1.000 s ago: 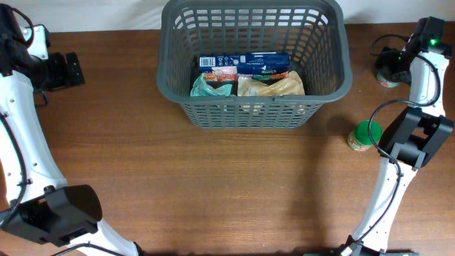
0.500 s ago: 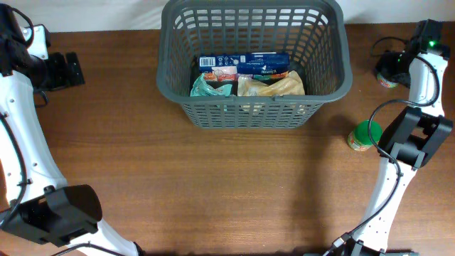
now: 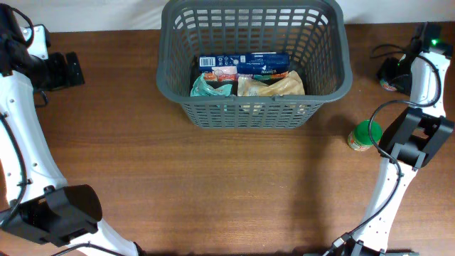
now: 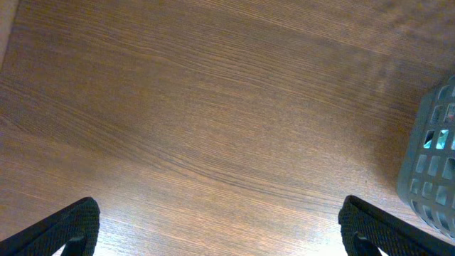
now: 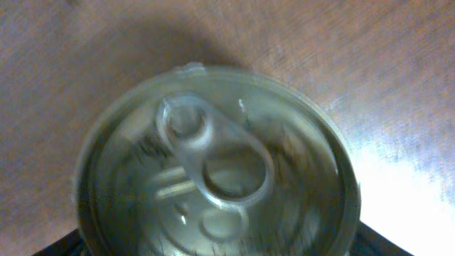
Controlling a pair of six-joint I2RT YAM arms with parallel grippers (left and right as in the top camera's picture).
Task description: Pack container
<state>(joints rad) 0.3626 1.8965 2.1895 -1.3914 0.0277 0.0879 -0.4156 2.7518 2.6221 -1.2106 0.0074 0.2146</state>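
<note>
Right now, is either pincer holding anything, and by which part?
Left pincer is open, holding nothing. Right pincer straddles the pull-tab can's sides; whether it grips cannot be told.

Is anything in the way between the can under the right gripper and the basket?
Nothing visible: bare table lies between the can and the basket. The green-lidded jar stands aside, nearer the front edge.
</note>
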